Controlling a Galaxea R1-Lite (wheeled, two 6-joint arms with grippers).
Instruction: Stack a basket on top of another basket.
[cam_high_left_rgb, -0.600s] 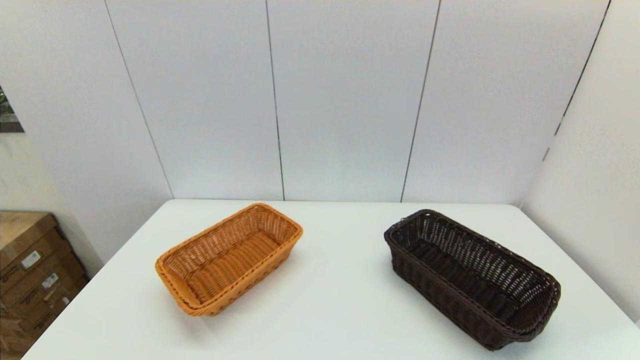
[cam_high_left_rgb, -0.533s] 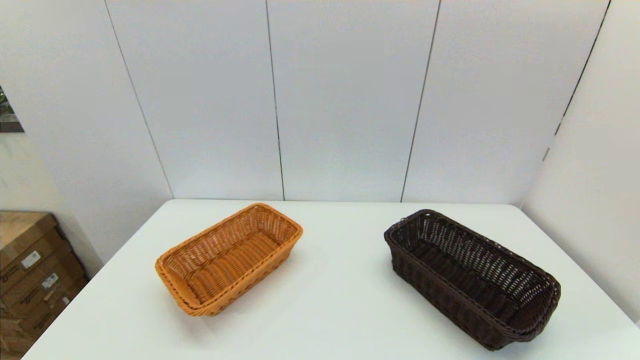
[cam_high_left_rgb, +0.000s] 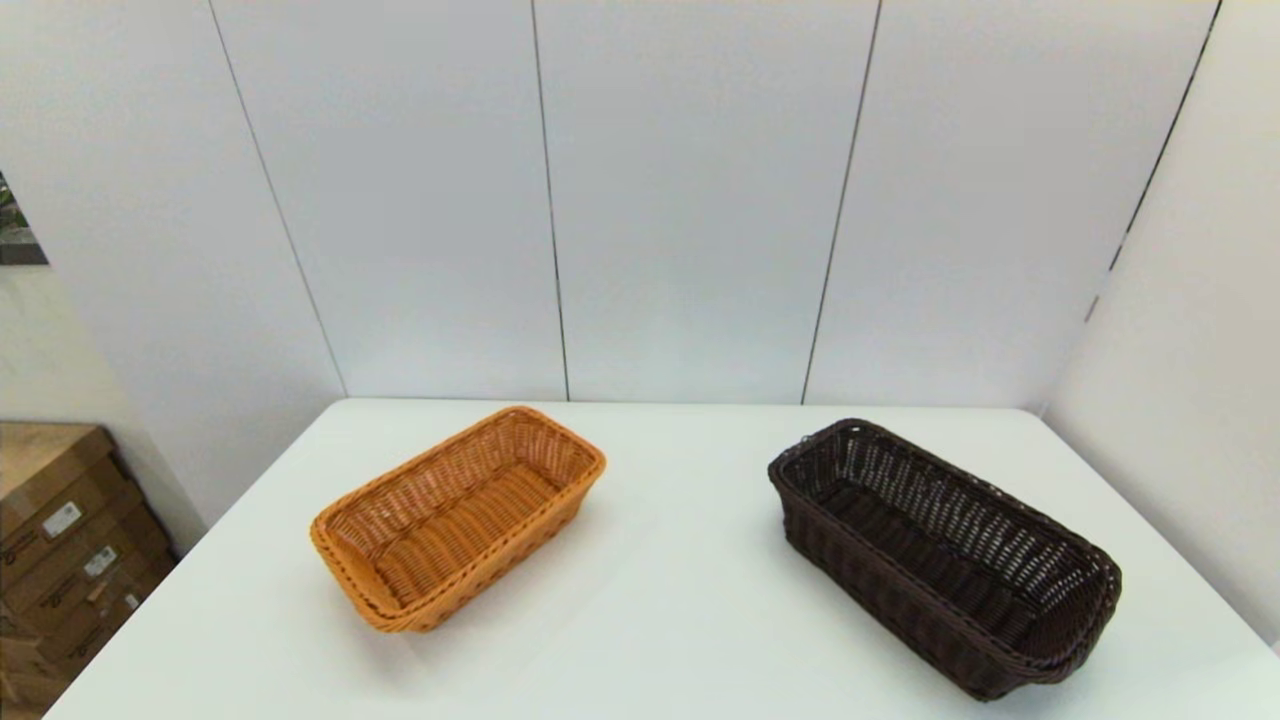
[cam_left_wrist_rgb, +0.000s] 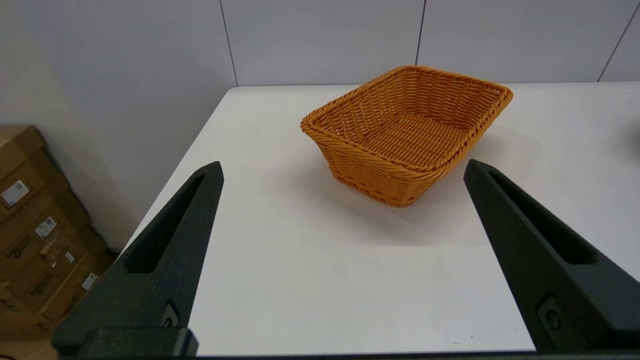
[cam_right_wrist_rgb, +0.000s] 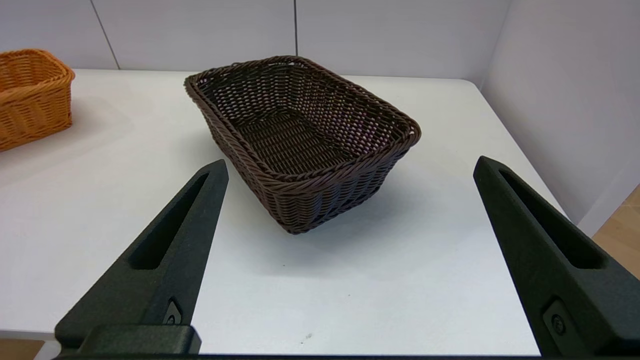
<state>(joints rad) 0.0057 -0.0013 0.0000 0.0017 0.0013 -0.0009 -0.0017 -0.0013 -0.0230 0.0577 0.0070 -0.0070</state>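
Nearest to the robot, both grippers wait at the front edge of the white desk (cam_high_left_rgb: 660, 620), outside the head view. The left gripper (cam_left_wrist_rgb: 342, 172) has its jaws spread wide, with nothing between them, and it faces the orange-tan basket (cam_left_wrist_rgb: 407, 132) from the near side without touching it. The right gripper (cam_right_wrist_rgb: 350, 167) also has its jaws spread wide and empty, and it faces the dark brown basket (cam_right_wrist_rgb: 300, 137), apart from it. Further in, on the left part of the desk, the orange-tan basket (cam_high_left_rgb: 460, 515) stands upright, turned at an angle, with its braided rim up and nothing inside. On the right part the dark brown basket (cam_high_left_rgb: 940, 550) stands upright too, turned the opposite way, so its near end lies close to the right front corner of the desk. The two baskets are well apart, with bare desk between them. Beyond the desk stands a white panelled wall (cam_high_left_rgb: 690, 200), and to the left, below desk level, some cardboard boxes (cam_high_left_rgb: 60, 545) are stacked.
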